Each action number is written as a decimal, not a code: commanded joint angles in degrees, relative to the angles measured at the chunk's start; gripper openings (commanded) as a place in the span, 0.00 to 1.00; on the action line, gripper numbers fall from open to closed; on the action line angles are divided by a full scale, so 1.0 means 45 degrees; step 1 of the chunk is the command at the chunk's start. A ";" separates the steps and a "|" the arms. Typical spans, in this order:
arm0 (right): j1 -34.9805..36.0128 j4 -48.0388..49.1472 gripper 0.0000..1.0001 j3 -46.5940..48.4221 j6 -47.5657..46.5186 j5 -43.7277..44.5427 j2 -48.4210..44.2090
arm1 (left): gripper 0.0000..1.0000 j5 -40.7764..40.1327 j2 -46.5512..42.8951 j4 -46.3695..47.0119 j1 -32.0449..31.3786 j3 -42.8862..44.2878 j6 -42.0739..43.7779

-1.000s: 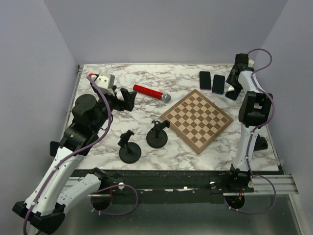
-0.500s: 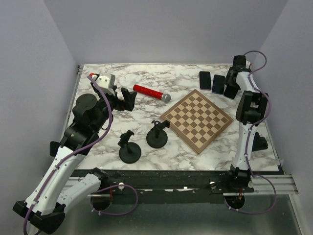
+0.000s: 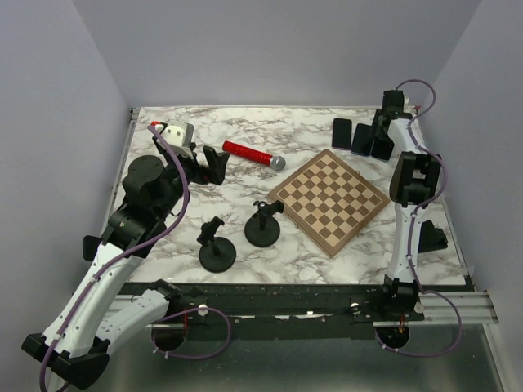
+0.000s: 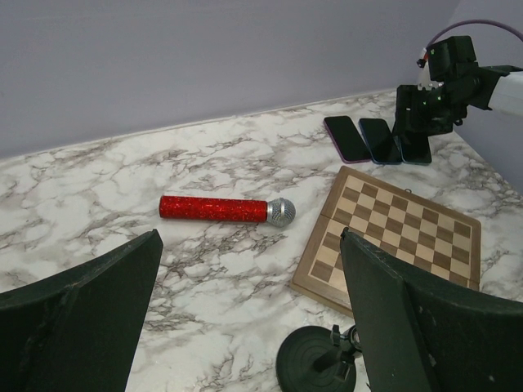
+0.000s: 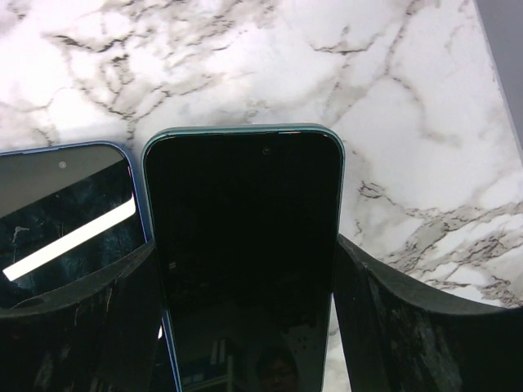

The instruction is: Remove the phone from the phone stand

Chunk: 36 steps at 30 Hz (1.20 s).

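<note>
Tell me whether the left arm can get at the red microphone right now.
Probably yes: the open left gripper faces the red microphone, with only bare marble table between them.

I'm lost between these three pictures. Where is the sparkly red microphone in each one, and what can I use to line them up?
Top external: the microphone lies left of centre, toward the far edge, left of the chessboard.
Left wrist: it lies near the centre of the picture, on the marble.
Right wrist: not in it.
Shared landmark: the middle phone, beside the gripped teal-edged phone.
</note>
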 commanded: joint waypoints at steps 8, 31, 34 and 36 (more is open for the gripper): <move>0.0489 0.0119 0.63 0.0508 -0.1090 -0.0286 0.1096 | 0.98 -0.0061 -0.0044 0.0260 -0.0026 -0.0055 0.0024; 0.0802 -0.0810 1.00 0.1827 -0.0627 0.0690 0.0280 | 0.98 0.0131 0.0161 0.0282 -0.0026 -0.0090 -0.0112; 0.0802 -0.1065 1.00 0.1950 -0.0289 0.1030 -0.0278 | 0.98 0.0190 0.0176 0.0299 -0.0026 -0.0074 -0.0148; 0.0803 -0.1285 1.00 0.1970 -0.0042 0.1104 -0.0736 | 0.98 0.0161 0.0151 0.0291 -0.0026 -0.0071 -0.0152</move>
